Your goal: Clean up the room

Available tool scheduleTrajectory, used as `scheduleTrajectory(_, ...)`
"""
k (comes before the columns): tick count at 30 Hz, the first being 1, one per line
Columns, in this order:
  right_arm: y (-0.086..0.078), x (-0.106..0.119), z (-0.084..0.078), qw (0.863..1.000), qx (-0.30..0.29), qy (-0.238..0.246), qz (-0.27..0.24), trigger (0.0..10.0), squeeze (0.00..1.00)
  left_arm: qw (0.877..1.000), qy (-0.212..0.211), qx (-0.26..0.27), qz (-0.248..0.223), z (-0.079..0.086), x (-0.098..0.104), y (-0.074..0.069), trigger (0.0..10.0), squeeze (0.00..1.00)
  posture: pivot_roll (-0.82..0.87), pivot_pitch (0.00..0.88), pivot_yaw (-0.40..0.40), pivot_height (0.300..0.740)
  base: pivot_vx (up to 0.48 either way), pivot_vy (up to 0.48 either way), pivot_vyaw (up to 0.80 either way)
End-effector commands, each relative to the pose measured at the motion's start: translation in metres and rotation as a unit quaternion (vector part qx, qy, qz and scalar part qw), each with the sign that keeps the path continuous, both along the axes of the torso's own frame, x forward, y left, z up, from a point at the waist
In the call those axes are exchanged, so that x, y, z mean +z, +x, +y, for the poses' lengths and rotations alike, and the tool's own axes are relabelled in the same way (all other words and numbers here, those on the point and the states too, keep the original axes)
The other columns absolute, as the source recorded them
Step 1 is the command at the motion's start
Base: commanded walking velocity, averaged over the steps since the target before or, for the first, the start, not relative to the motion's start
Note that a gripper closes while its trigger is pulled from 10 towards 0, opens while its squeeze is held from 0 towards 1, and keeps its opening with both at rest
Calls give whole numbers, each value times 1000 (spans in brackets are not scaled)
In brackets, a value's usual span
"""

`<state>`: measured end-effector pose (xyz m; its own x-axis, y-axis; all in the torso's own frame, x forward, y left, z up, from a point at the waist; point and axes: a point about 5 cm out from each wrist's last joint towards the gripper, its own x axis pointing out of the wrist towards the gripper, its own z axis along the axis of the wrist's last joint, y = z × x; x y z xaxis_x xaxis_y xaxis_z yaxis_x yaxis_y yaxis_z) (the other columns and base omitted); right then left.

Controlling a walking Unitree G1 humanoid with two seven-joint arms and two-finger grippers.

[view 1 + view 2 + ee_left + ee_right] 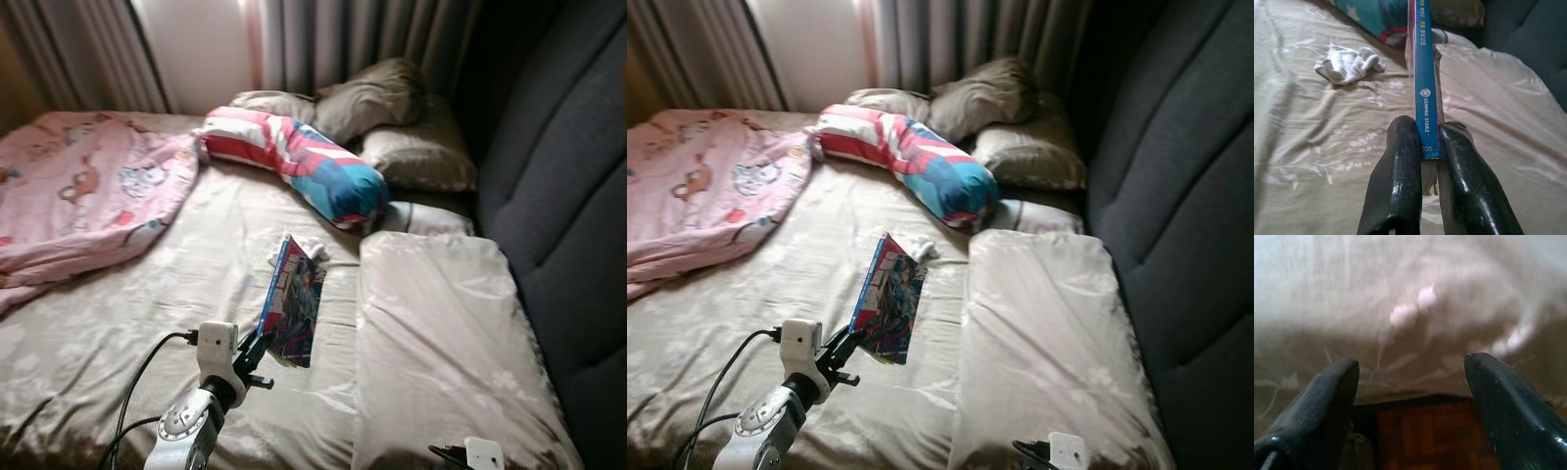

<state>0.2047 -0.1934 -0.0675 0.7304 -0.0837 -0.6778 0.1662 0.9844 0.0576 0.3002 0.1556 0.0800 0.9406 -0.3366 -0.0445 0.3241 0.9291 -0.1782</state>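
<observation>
A comic book with a blue spine is held up above the beige bed sheet, tilted up. My left gripper is shut on the book's near end, one finger on each side of the spine. A crumpled white sock lies on the sheet just beyond the book, near the striped bolster. My right gripper is open at the bed's near edge, above the hanging sheet and a strip of wooden floor; its wrist shows at the bottom right.
A pink blanket is bunched at the left. Beige pillows pile at the head. A large beige pillow lies along the right, next to the dark padded headboard. Curtains hang behind.
</observation>
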Motion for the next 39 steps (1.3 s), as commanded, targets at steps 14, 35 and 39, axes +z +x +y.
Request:
scheduleTrajectory(14, -5, -3, -1, 1000, -1, 1, 9, 10000, 0, 999, 3, 10, -31, 0, 12, 2, 10000, 0, -1, 166, -38, 734, 0, 0, -268)
scheduleTrajectory(35, -5, -3, -1, 1000, 2, -1, 5, 10000, 0, 999, -7, 29, -33, 3, 13, 4, 10000, 0, -4, 151, -37, 734, 0, -102, -249)
scheduleTrajectory(39, -5, -2, -1, 1000, 2, 0, 0, 10000, 0, 997, -46, 51, -23, 7, 11, 5, 10000, 0, -7, 153, -36, 734, 0, 0, 0)
